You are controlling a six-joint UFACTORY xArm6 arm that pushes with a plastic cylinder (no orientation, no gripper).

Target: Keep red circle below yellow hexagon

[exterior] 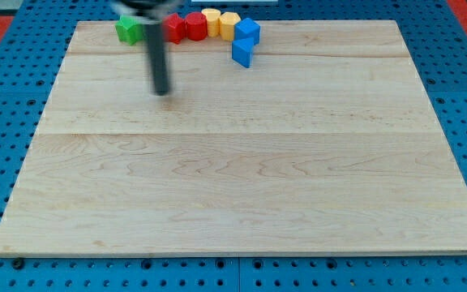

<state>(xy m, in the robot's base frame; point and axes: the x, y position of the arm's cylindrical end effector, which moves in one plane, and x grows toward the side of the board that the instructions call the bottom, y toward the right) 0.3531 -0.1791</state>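
Note:
Along the board's top edge sits a row of blocks. Two red blocks (186,26) stand side by side, their shapes hard to make out; the left one is partly hidden by the rod. To their right are two yellow blocks (220,23), the right one looking like a hexagon (229,25). My tip (163,91) is moving over the bare wood, below and slightly left of the red blocks, well apart from them. The rod is blurred.
A green block (126,30) sits left of the rod at the top edge. Two blue blocks (246,40) stand right of the yellow ones, one below the other. The wooden board (242,178) lies on a blue pegboard.

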